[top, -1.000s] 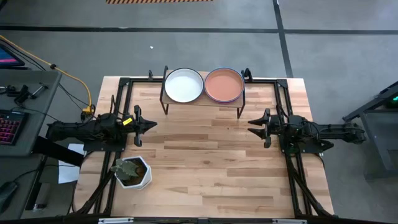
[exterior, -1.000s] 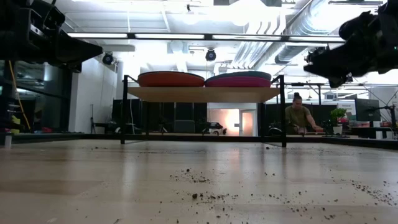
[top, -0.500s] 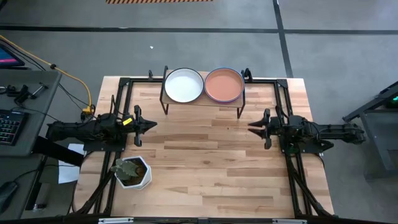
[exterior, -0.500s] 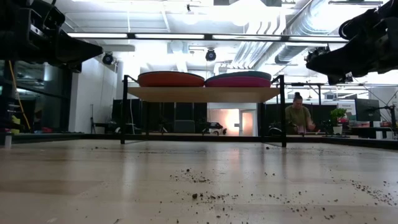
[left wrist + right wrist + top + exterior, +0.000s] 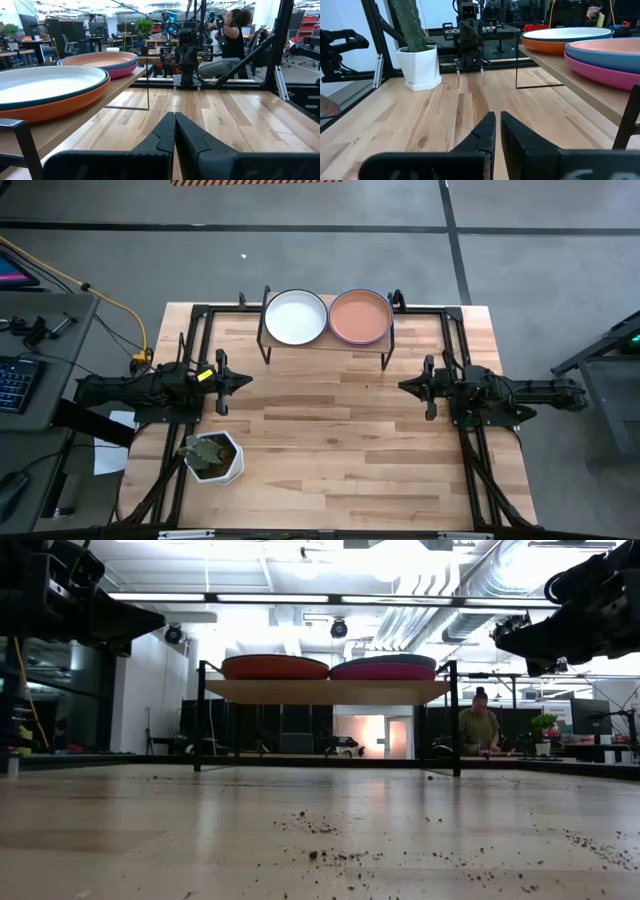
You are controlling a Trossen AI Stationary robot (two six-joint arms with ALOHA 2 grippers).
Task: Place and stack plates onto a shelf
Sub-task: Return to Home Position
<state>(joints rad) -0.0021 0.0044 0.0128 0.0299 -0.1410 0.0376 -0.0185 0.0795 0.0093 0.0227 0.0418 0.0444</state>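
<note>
The shelf [image 5: 327,343] stands at the table's far middle and carries two stacks of plates. The left stack has a white plate [image 5: 295,317] on top, with a teal and a red plate [image 5: 55,107] under it. The right stack has a salmon plate [image 5: 360,317] on top of a light blue and a magenta one [image 5: 600,70]. My left gripper [image 5: 248,381] hovers shut over the table's left side, nearer than the shelf. My right gripper [image 5: 402,387] hovers shut over the right side, its fingertips [image 5: 492,122] together on nothing. The two grippers point at each other.
A white hexagonal pot with a cactus [image 5: 212,457] stands near the table's near left corner. Black frame rails [image 5: 190,340] run along both sides. Dark crumbs [image 5: 330,855] lie on the wood near the middle. A person [image 5: 480,725] sits in the room beyond.
My right gripper has shut its fingers from partly open, without taking hold of anything, and has stayed where it was. The plates and the shelf have not moved.
</note>
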